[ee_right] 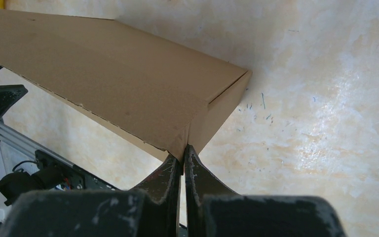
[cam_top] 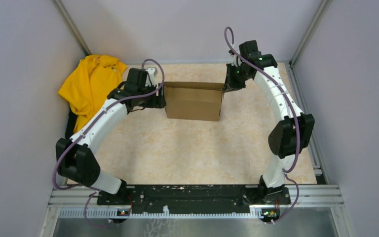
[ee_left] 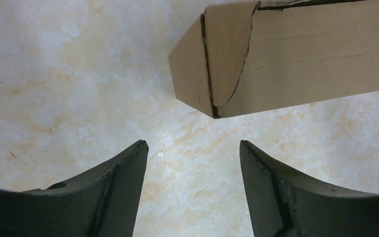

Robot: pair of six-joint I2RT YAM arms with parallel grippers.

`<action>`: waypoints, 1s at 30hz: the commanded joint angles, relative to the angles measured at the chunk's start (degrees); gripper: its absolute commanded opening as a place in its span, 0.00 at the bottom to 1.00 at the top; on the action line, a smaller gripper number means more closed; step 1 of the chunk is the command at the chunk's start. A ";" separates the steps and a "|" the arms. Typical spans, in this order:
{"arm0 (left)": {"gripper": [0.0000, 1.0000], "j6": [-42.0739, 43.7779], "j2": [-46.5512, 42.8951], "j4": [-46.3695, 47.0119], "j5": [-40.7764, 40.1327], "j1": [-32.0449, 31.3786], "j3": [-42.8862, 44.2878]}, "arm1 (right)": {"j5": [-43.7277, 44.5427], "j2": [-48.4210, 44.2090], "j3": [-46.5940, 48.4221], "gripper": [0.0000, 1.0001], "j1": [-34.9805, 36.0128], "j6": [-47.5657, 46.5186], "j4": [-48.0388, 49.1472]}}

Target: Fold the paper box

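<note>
The brown cardboard paper box (cam_top: 194, 101) stands folded up on the marbled table, toward the far middle. My right gripper (ee_right: 183, 148) is shut on the box's top right corner edge, pinching the cardboard (ee_right: 128, 84) between its fingers; in the top view it is at the box's right end (cam_top: 228, 81). My left gripper (ee_left: 193, 145) is open and empty, just short of the box's left end (ee_left: 276, 64), with bare table between its fingers. In the top view it sits at the box's left side (cam_top: 159, 101).
A yellow cloth garment (cam_top: 91, 86) lies bunched at the far left against the wall. Grey walls close in the table on three sides. The black rail with the arm bases (cam_top: 192, 195) runs along the near edge.
</note>
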 commanded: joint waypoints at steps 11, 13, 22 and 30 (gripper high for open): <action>0.51 -4.73 -6.29 0.61 11.24 -0.04 5.48 | -1.24 -0.81 0.63 0.00 0.73 0.04 -0.86; 0.48 -5.57 -5.72 0.66 12.51 -1.09 6.77 | -1.09 -0.67 0.92 0.00 0.81 0.02 -1.09; 0.42 -8.89 -1.80 3.27 9.89 -9.73 10.63 | -0.45 -0.47 0.95 0.00 1.33 -0.05 -1.15; 0.38 -9.19 3.27 7.51 2.18 -16.73 9.54 | 5.04 0.40 2.92 0.00 3.01 -0.75 -2.77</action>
